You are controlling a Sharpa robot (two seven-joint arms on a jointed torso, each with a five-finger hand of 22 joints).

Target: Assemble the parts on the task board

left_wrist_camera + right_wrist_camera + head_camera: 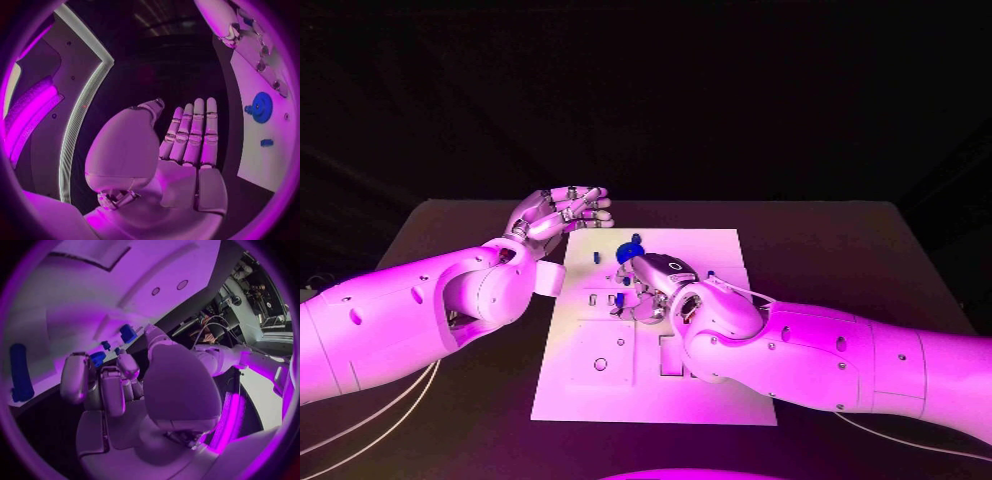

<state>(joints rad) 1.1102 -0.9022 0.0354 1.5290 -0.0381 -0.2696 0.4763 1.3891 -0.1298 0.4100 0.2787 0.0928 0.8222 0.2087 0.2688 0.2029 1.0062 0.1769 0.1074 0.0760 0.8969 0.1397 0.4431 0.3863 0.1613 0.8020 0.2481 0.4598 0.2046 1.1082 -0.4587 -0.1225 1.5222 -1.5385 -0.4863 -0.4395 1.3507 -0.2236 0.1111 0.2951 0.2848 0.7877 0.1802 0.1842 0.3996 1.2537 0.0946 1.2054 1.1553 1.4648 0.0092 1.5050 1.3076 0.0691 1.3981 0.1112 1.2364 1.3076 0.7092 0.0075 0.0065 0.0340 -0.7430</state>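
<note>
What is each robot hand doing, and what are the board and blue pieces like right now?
left hand: open, fingers straight, holding nothing, raised beside the board's far left corner.
right hand: over the board, fingers curled down among the small parts; whether it holds one cannot be told.
task board: flat on the table.
blue round part: on the board, untouched.

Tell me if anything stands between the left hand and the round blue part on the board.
Nothing visible does. The left hand hovers open off the task board corner; the round blue part lies across bare board. The right hand works nearer.
</note>
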